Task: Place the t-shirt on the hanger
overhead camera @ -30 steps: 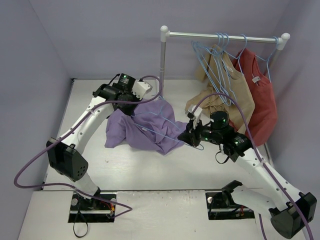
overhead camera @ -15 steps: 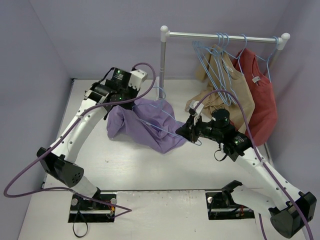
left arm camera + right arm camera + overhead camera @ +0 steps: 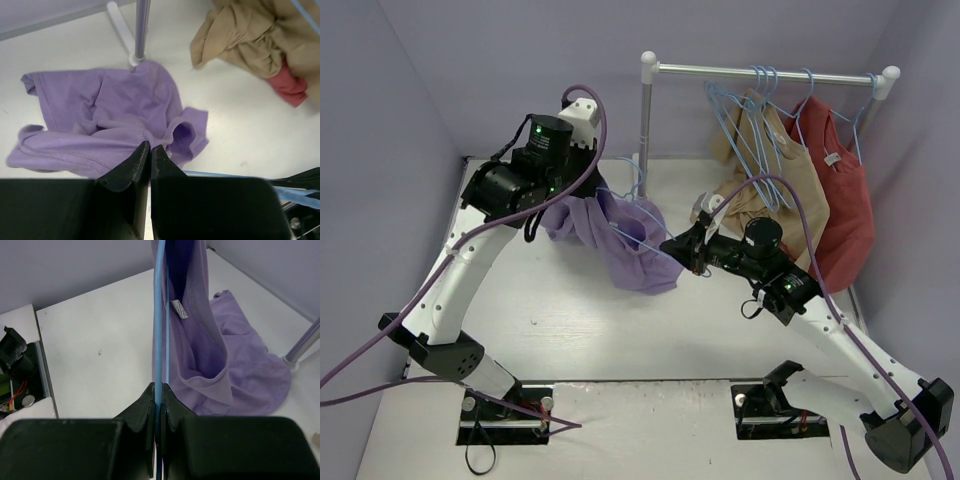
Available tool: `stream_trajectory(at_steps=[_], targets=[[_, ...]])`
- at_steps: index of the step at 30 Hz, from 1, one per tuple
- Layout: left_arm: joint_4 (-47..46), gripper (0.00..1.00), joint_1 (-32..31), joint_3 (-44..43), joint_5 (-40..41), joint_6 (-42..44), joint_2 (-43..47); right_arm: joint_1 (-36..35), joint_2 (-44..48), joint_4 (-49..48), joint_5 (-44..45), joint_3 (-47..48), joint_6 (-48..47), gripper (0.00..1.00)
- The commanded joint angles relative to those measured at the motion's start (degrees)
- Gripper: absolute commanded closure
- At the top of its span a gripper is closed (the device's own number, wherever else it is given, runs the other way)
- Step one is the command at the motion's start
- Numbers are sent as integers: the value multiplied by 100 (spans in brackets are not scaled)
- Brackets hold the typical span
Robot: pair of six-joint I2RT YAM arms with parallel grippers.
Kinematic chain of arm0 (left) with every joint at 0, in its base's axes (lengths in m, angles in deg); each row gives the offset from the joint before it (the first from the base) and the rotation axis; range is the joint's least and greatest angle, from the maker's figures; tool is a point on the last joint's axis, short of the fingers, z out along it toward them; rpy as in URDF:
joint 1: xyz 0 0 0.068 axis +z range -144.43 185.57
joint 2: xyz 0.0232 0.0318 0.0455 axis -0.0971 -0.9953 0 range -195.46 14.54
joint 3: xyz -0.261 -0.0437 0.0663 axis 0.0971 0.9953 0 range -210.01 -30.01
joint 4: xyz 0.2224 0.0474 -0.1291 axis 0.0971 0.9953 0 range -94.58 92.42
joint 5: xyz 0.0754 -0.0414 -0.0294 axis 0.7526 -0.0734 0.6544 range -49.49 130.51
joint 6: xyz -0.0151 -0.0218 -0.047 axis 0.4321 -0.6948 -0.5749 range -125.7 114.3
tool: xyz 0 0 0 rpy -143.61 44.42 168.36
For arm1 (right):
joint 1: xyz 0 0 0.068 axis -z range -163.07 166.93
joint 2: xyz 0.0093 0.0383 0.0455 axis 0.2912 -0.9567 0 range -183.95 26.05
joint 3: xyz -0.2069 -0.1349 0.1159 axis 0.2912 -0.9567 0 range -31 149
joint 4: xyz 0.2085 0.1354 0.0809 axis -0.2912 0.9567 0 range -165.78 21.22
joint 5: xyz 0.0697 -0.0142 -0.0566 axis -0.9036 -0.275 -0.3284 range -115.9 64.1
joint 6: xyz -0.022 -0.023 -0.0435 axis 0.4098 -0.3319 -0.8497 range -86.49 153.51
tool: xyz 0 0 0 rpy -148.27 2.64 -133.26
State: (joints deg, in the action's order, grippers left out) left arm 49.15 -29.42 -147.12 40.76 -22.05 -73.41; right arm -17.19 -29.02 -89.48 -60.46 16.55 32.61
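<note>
The lavender t-shirt (image 3: 630, 245) hangs bunched from my left gripper (image 3: 578, 200), its lower part resting on the table. In the left wrist view the jaws (image 3: 150, 148) are shut on a fold of the t-shirt (image 3: 110, 107). My right gripper (image 3: 683, 250) is shut on the light-blue wire hanger (image 3: 645, 247), which reaches left into the cloth. In the right wrist view the jaws (image 3: 159, 390) pinch the hanger wire (image 3: 159, 315), and the t-shirt (image 3: 200, 340) drapes beside it with its neck label showing. The hanger's hook is visible in the top view.
A clothes rack stands at the back right: its post (image 3: 645, 120) rises just behind the t-shirt and its rail (image 3: 770, 72) carries spare blue hangers (image 3: 745, 115), a tan shirt (image 3: 780, 175) and a red shirt (image 3: 842, 205). Walls close in on the left and right.
My left arm has risen and moved back, lifting the t-shirt off the table into a hanging bunch. My right gripper has moved a little left and back with the hanger.
</note>
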Motion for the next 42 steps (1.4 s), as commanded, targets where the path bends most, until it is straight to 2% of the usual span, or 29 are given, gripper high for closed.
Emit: stream_trajectory(at_steps=[1, 7, 12, 18, 26, 31, 36, 38, 39, 40, 41, 42], targets=[[-166, 100, -282, -367, 325, -850, 286, -86, 101, -1681, 580, 132, -27, 100], [-160, 100, -337, -526, 1142, -920, 537, -86, 278, -1796, 1041, 185, -267, 100], [-161, 100, -435, -769, 920, -1022, 449, -86, 267, -2077, 1039, 193, -203, 100], [-227, 100, -1119, -1287, 1275, -1098, 198, -95, 106, -2497, 1057, 211, -130, 100], [-363, 100, -1404, -2021, 1282, -1047, -32, -95, -71, -3122, 1152, 133, 27, 100], [-504, 100, -1898, -2122, 1231, -896, -180, -95, -190, -3535, 1259, 97, 90, 100], [-566, 100, -2098, -2166, 1230, -718, -276, -87, -336, -3760, 1268, 97, 90, 100], [-565, 89, -2092, -2134, 1371, -486, -203, -95, -339, -3772, 1260, 81, 90, 100], [-565, 79, -2091, -2131, 1441, -391, -159, -95, -338, -3772, 1251, 64, 90, 100], [-565, 59, -2098, -2124, 1640, -136, -55, -95, -330, -3764, 1250, 9, 90, 100], [-565, 50, -2092, -2122, 1775, 53, 13, -95, -314, -3770, 1243, -37, 202, 100], [-580, 45, -2091, -2115, 1893, 207, 79, -88, -297, -3772, 1241, -79, 236, 100]])
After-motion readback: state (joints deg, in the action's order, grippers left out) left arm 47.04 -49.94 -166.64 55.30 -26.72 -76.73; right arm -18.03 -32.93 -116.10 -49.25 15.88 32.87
